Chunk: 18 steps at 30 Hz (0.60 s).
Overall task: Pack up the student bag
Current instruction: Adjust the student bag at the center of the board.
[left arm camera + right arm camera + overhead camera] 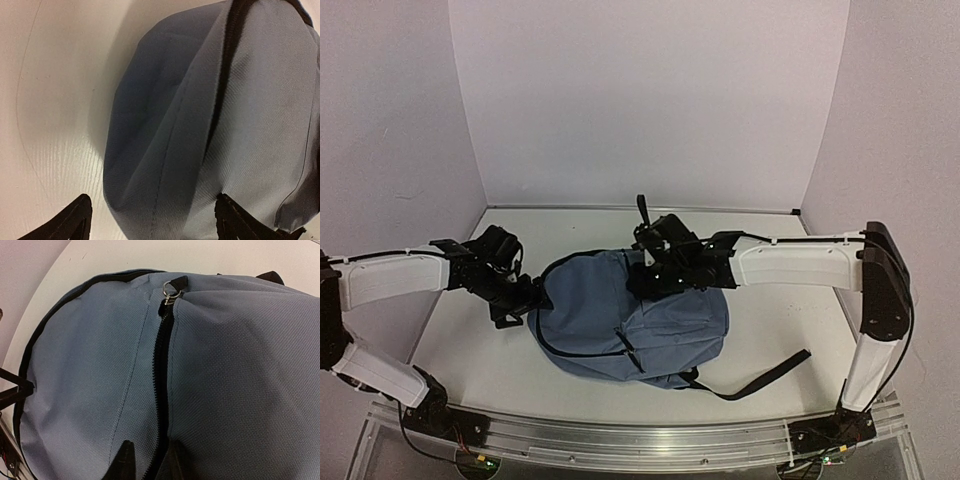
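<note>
- One soft thing matters here: the student bag [630,315], slate-blue cloth, lying slumped at the middle of the bench [790,310], its rounded end toward 9 o'clock in the top view.
- Judging by its folds and sagging skin, it is limp rather than stiff and looks lightly filled. It should be light but awkward, and a pinch on flat cloth would likely lift only a ridge of fabric, not the whole bag.
- Its weave looks matte, so slipping seems a small worry, and nothing about it looks fragile.
- Better holds, in my judgement, are the black zip [161,370] seam, the metal ring pull [171,290] at its far end, the piped rim, or the black strap [770,375] trailing off toward 4 o'clock.
- Whether the zip is shut or parted I cannot tell.
- At 6 o'clock in the right wrist view the right jaws stand nearly together, with a fingertip [125,462] on each side of the zip line, pressed to the cloth. Whether they truly pinch it I cannot tell.
- At the bag's 9 o'clock end the left jaws are spread wide. The rounded edge lies between the fingers [70,225], and nothing is clamped.
- From 3 o'clock the right arm [790,265] reaches in over the bag, and from 9 o'clock the left arm [390,280].
</note>
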Each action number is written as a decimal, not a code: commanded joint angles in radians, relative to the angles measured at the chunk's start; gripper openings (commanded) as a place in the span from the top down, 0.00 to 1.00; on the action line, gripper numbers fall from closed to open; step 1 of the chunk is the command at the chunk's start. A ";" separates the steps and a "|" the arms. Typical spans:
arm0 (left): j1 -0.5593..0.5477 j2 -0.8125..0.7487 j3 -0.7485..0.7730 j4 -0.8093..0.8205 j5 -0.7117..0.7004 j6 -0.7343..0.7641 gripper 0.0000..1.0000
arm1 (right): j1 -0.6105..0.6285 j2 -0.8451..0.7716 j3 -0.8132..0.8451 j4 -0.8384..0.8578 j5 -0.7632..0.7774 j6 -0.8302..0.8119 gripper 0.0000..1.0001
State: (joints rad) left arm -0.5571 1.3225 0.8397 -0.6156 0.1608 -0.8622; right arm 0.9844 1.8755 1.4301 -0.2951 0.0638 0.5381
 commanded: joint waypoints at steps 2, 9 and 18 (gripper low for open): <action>0.002 0.054 -0.054 0.204 0.069 -0.044 0.40 | -0.044 -0.096 0.042 -0.008 -0.008 -0.015 0.67; 0.043 0.166 0.010 0.309 0.026 0.072 0.98 | -0.189 -0.124 0.056 -0.016 -0.008 -0.073 0.50; 0.157 0.506 0.420 0.445 0.190 0.423 1.00 | -0.384 -0.050 0.110 -0.005 -0.137 -0.190 0.38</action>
State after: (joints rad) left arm -0.4359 1.7007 1.0333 -0.3448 0.2653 -0.6442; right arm 0.6559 1.7877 1.4745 -0.3090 0.0037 0.4265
